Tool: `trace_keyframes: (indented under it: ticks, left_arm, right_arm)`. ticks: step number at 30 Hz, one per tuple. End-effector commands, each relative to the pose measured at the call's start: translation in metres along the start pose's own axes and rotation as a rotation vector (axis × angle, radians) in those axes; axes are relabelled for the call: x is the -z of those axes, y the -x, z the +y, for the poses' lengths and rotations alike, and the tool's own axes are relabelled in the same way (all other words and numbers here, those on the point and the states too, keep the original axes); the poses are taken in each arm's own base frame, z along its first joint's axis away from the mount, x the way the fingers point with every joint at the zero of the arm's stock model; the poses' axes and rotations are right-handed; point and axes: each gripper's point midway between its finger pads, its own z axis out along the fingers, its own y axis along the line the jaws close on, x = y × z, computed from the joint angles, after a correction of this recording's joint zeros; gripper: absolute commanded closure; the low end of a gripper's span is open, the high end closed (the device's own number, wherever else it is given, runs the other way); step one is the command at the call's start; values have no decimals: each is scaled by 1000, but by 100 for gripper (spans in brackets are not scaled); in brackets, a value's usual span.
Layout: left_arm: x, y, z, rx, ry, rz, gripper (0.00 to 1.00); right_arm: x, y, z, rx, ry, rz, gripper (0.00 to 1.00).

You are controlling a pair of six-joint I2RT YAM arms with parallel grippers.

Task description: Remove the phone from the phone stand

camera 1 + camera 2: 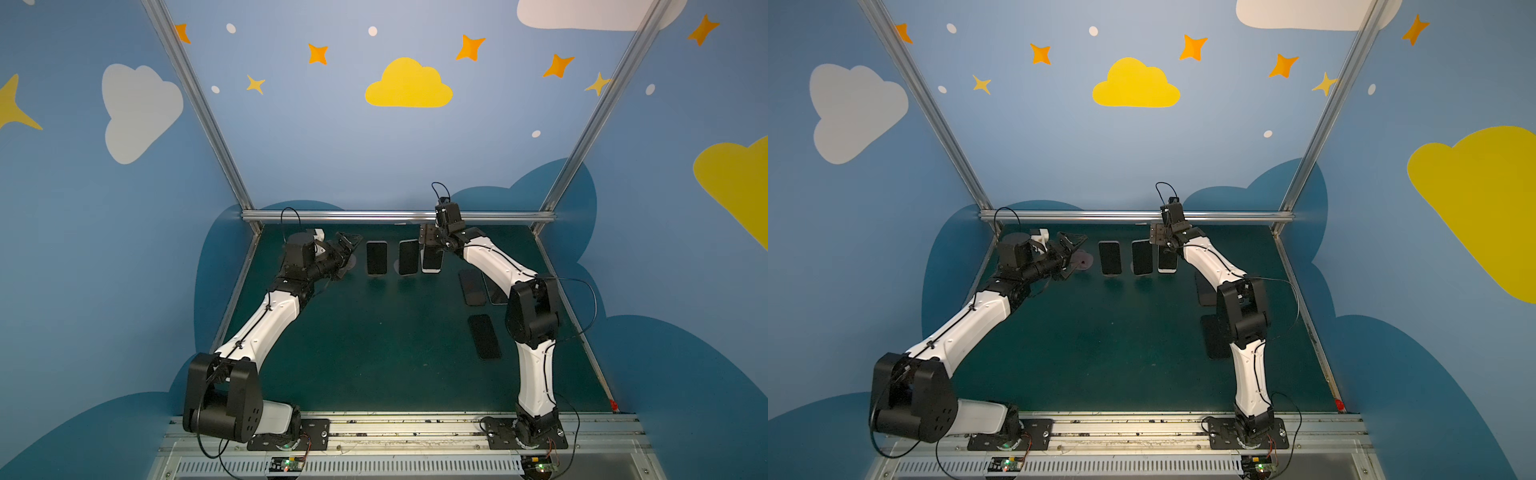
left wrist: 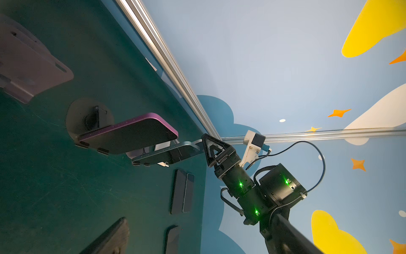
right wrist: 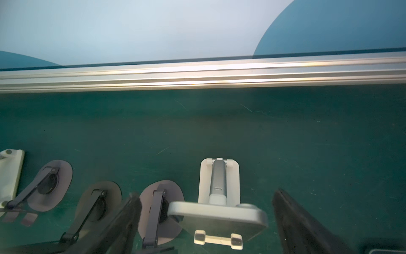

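The phone (image 1: pixel 432 262) has a dark screen and a pale silver edge. It leans on a white phone stand (image 3: pixel 218 176) at the right end of the back row. My right gripper (image 1: pixel 432 246) hangs over the phone's top edge (image 3: pixel 217 212), open. One dark finger (image 3: pixel 125 220) stands on each side of the phone, and a gap shows on both sides. My left gripper (image 1: pixel 352 251) is open at the back left with nothing between its fingers.
Two more phones (image 1: pixel 377 257) (image 1: pixel 408 257) stand on round-based stands left of the task phone. An empty purple stand (image 1: pixel 1084 262) sits under the left gripper. Three phones (image 1: pixel 472 286) (image 1: pixel 495 291) (image 1: pixel 484 336) lie flat by the right arm. The aluminium rail (image 1: pixel 395 216) runs close behind.
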Motion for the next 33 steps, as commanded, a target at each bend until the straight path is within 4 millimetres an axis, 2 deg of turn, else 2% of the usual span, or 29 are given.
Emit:
trace_keyframes:
  ticks: [1,16,25,33]
  left_arm:
    - [-1,5,-9,-11,-32,-5,0]
    - [-2,9,-5,19,-42,-6,0]
    - [-2,10,-5,23,-51,-6,0]
    - [-2,14,-2,19,-44,-17,0]
  right_arm:
    - [-8,-4,-3,-28,-29,-7,8]
    - [-24,-21,-2,-30,-15,40,11]
    - [-29,-28,-2,-32,-9,54,21]
    - [-29,-37,-2,-30,-5,54,22]
